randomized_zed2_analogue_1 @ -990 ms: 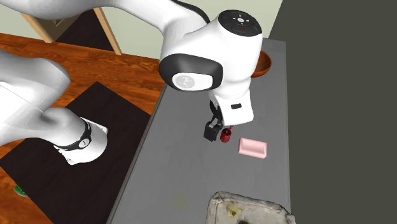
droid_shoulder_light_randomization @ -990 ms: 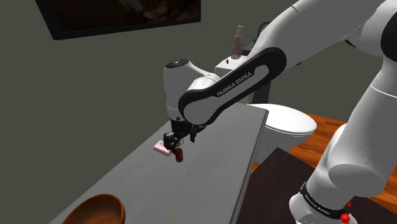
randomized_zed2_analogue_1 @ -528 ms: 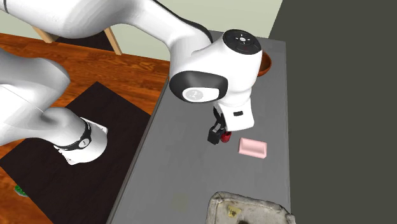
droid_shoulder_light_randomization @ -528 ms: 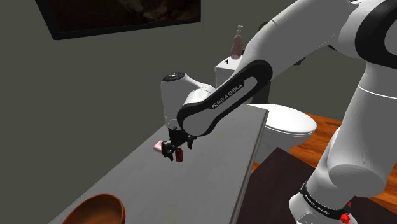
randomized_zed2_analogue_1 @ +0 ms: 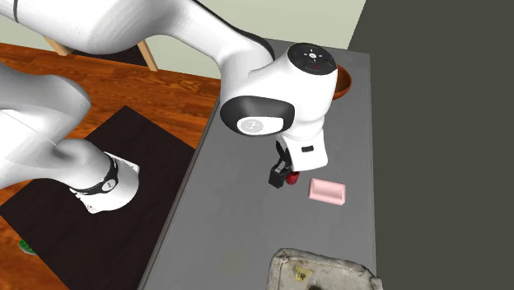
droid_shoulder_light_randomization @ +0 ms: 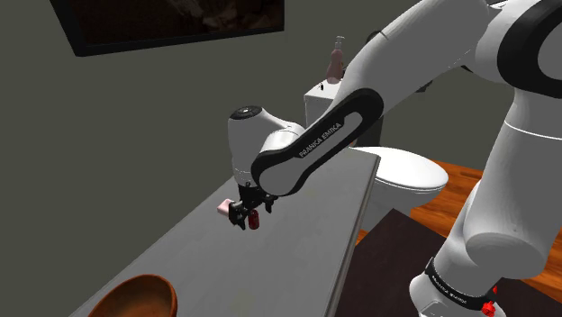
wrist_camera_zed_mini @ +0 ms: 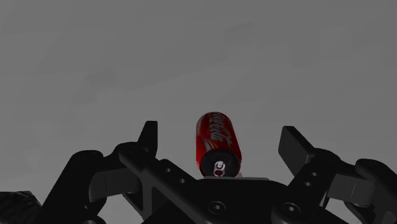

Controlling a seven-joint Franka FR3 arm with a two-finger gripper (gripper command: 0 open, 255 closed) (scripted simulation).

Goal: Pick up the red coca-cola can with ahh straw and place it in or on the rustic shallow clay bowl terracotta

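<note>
Red can (wrist_camera_zed_mini: 216, 143), white Coca-Cola script, untouched inside wide-apart gripper (wrist_camera_zed_mini: 219, 136); arm (droid_shoulder_light_randomization: 311, 144) lettered FRANKA EMIKA.

Flat, even light lies on the grey counter (droid_shoulder_light_randomization: 297, 248) in both exterior views; the wrist view is dim.

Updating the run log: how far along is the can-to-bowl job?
Done: approach only; the open gripper straddles the red can, fingers clear of its sides. In hand: nothing gripped; the can stands on the grey counter. Left: close, lift, carry to the brown bowl at the shoulder view's lower left and set it down.
</note>
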